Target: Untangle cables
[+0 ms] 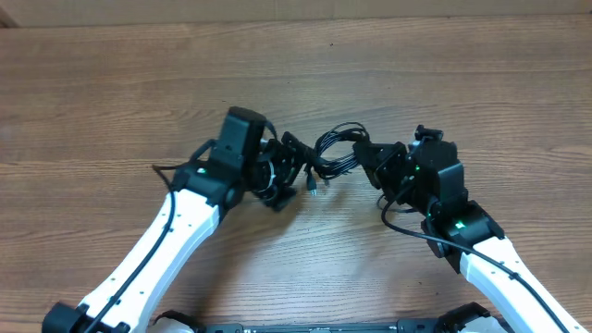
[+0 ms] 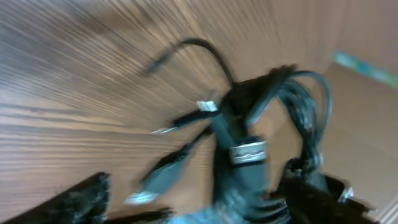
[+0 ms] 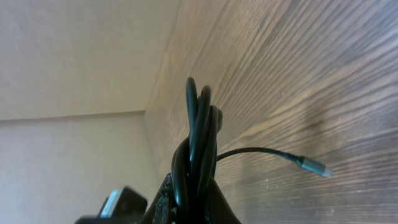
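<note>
Right gripper [image 1: 366, 154] clamped on cables [image 1: 333, 148], left gripper [image 1: 294, 174] spread open beside the bundle

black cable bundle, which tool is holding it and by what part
The right tool is shut on the thin black cable bundle, pinching its gathered loops at the end nearest that arm. The left tool stands open, holding nothing.

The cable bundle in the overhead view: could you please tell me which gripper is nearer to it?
The right gripper: its jaws are shut on the cable bundle. The left gripper sits open at the bundle's other end, not gripping it.
</note>
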Available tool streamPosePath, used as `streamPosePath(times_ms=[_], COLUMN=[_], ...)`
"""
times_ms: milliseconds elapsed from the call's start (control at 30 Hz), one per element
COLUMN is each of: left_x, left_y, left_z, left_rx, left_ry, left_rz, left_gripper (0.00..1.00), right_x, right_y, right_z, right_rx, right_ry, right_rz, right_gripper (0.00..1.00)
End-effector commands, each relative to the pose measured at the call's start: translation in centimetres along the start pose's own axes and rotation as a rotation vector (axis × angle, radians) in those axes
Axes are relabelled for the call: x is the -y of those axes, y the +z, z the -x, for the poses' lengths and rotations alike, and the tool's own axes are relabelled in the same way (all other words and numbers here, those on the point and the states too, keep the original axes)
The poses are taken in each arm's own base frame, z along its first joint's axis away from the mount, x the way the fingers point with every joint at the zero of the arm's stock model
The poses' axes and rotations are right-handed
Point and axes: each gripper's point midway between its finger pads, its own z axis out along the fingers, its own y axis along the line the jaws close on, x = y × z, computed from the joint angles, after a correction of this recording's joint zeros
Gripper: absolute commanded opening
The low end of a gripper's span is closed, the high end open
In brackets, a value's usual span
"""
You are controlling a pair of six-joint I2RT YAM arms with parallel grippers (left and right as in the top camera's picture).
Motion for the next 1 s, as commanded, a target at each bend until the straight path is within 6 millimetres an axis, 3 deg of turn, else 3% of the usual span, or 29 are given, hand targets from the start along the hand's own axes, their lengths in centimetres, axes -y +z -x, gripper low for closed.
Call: streamPosePath(times_ms=[0,167,267,300,367,433,533,733,967], left_x=[1.8,2.7,2.4,2.4,2.2,2.1,2.0,2.0,2.0], left_y=[1.2,2.0,2.4,2.5,2.6,2.7,2.7,2.6,2.0], left_z=[-0.8,-1.7,-1.8,-1.7,-1.4,-0.6,0.6,1.3,3.1], left_rx=[-0.022,-0.041,-0.045,-0.041,-0.023,0.022,0.091,0.133,0.183], left_ry=[-0.076,-0.053,-0.053,-0.053,-0.055,-0.056,-0.013,0.048,0.103], left_rz=[-0.055,-0.083,-0.071,-0.069,-0.064,-0.059,-0.057,-0.052,-0.051], left_gripper=[0.77,0.64,0.44,0.28,0.11,0.04,0.04,0.04,0.04], right_x=[-1.5,-1.3,-1.3,-1.3,-1.3,-1.1,-0.1,1.3,4.9], right_y=[-0.1,0.0,0.1,0.1,0.1,0.1,0.1,0.0,-0.7], right_z=[0.0,-0.2,-0.2,-0.2,-0.5,-0.8,-1.0,-2.4,-3.5], right_rx=[0.026,0.025,0.023,0.019,0.005,-0.012,-0.02,-0.11,-0.191], right_ry=[0.004,0.054,0.073,0.073,0.072,0.065,-0.003,-0.338,-0.42], right_rz=[0.029,0.022,0.021,0.021,0.021,0.015,-0.024,-0.061,-0.191], right_gripper=[0.04,0.04,0.04,0.04,0.04,0.04,0.04,0.04,0.04])
